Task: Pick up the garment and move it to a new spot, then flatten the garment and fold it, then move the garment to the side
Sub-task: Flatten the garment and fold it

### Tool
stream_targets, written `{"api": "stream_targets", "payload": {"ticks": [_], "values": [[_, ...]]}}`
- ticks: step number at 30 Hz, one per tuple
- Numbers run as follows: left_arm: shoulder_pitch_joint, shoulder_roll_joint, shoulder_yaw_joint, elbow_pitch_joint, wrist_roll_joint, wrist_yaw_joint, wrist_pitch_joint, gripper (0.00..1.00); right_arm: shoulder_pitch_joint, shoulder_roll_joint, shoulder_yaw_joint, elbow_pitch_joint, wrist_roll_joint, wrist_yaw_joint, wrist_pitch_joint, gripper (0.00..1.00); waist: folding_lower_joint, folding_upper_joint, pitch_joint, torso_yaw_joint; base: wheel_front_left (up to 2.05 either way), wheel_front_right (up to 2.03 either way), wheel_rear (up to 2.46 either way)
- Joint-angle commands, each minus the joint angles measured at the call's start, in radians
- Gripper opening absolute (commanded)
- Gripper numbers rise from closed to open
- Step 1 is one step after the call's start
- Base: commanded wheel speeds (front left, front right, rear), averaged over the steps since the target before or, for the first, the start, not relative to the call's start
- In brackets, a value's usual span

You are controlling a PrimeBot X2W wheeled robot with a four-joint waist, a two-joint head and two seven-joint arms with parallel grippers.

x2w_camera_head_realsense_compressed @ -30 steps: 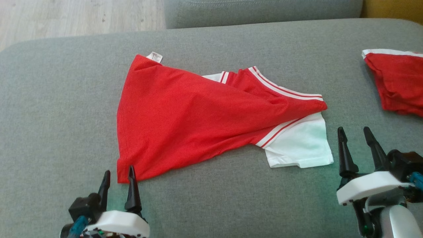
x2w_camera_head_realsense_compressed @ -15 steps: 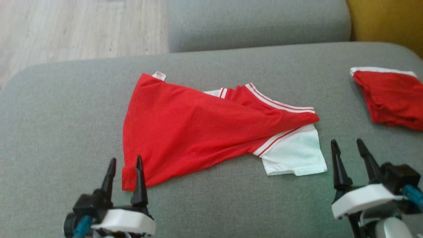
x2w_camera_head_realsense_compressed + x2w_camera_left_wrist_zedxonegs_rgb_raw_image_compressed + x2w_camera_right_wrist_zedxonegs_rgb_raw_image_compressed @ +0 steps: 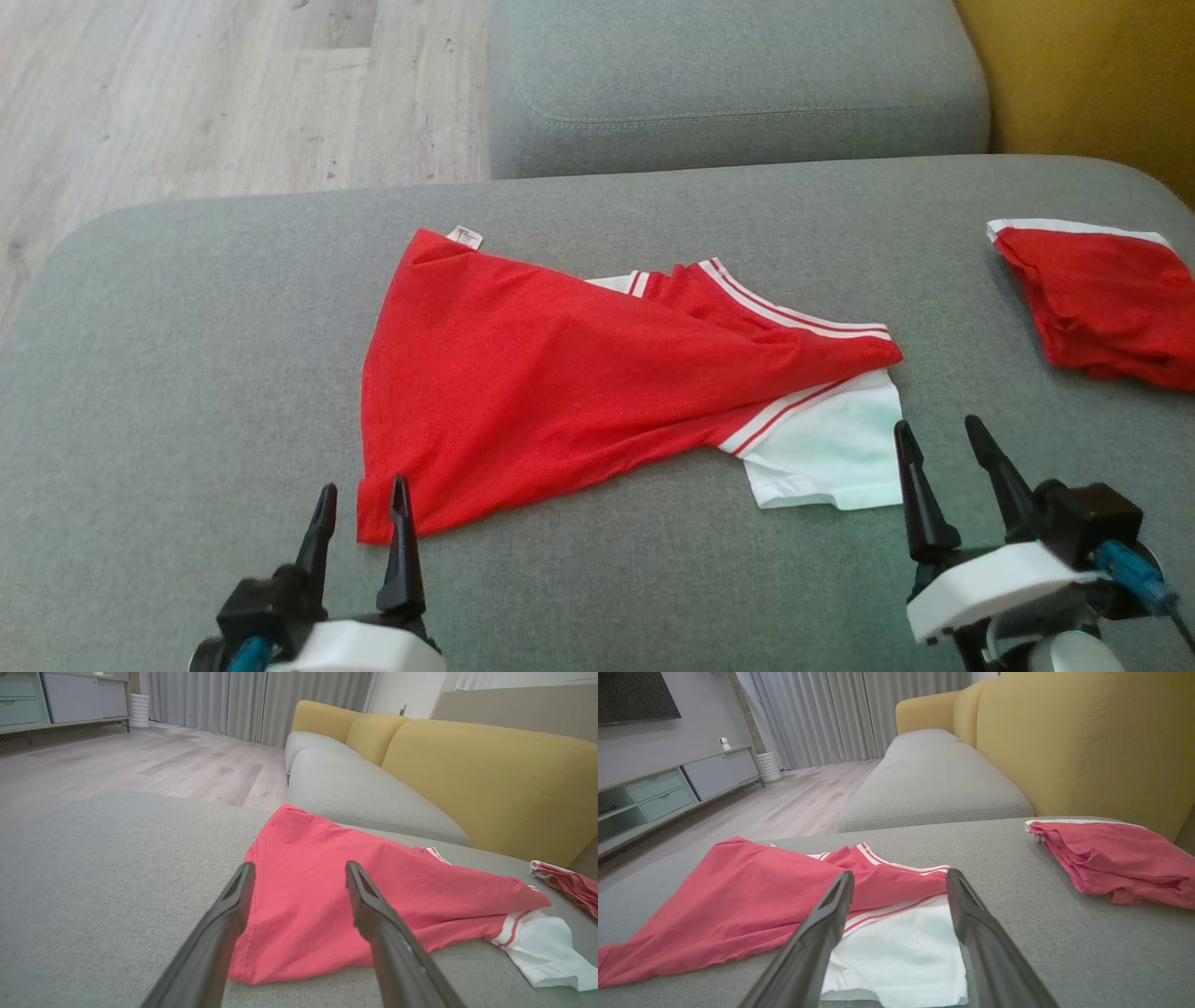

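A red garment (image 3: 560,383) with white striped trim and a white sleeve lies crumpled flat on the grey cushion (image 3: 187,373); it also fills the middle of the left wrist view (image 3: 327,891) and the right wrist view (image 3: 761,891). My left gripper (image 3: 362,495) stands open right at the garment's near left corner, nothing between its fingers (image 3: 224,924). My right gripper (image 3: 938,434) is open too, just right of the white sleeve (image 3: 831,448), with its fingers (image 3: 971,933) framing that sleeve (image 3: 901,952).
A second red garment (image 3: 1102,308) with a white edge lies bunched at the cushion's right side, seen also in the right wrist view (image 3: 1115,863). Another grey seat cushion (image 3: 738,84) and a yellow backrest (image 3: 1083,75) lie beyond. Wooden floor (image 3: 187,93) is at the far left.
The head camera has tilted, so the whole scene sits lower in view. The left gripper has risen a little, the right one has moved toward the white sleeve. The garment lies unchanged.
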Motion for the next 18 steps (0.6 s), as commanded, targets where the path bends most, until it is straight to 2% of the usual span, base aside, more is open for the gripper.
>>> {"api": "stream_targets", "payload": {"ticks": [1, 10, 18], "values": [[-0.020, 0.013, 0.033, -0.024, -0.003, 0.010, 0.000, 1.00, -0.033, -0.005, 0.028, -0.022, 0.007, -0.001, -0.016, 1.00, 0.0000, -0.0001, -0.001, 0.005, 0.00, 0.00, 0.00], [-0.019, 0.018, 0.028, -0.036, -0.003, 0.018, 0.011, 1.00, -0.040, -0.005, 0.025, -0.002, 0.004, -0.001, -0.017, 1.00, 0.0000, -0.0001, 0.005, 0.010, 0.00, 0.00, 0.00], [-0.024, 0.017, 0.021, -0.031, -0.003, 0.019, 0.014, 1.00, -0.071, -0.005, -0.066, 0.076, -0.054, -0.001, 0.060, 1.00, 0.0000, -0.0001, 0.035, 0.017, 0.00, 0.00, 0.00]]}}
